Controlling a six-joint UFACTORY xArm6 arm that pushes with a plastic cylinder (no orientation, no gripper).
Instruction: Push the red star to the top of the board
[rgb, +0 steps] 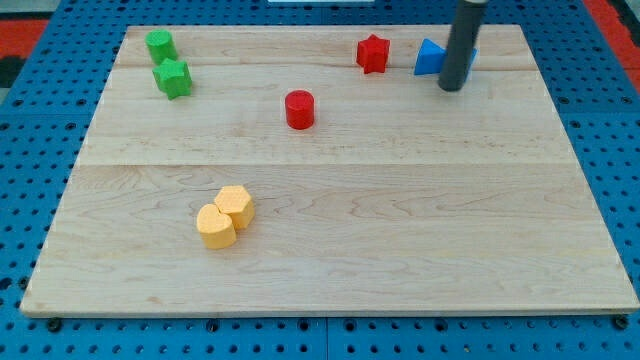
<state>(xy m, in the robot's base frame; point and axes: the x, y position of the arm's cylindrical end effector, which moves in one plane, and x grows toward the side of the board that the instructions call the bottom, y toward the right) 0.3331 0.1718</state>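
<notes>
A pale wooden counter (400, 230) lies on blue pegboard. Nearest sit two touching yellow blocks (225, 216). Farther, a red cylinder (299, 109). Far left, two green blocks (168, 63). Far right, the red star (373, 53) sits left of a blue block (430, 59); my tip (452, 87) rests just in front of the blue one. There is no claw, only a rod.

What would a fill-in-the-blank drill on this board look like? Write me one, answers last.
1. The red star lies near the view's ____ edge of the board.
2. My tip stands right in front of the ____ block.
3. The red cylinder has ____ yellow blocks below it.
4. The green blocks number ____.

Answers: top; blue; two; two
</notes>
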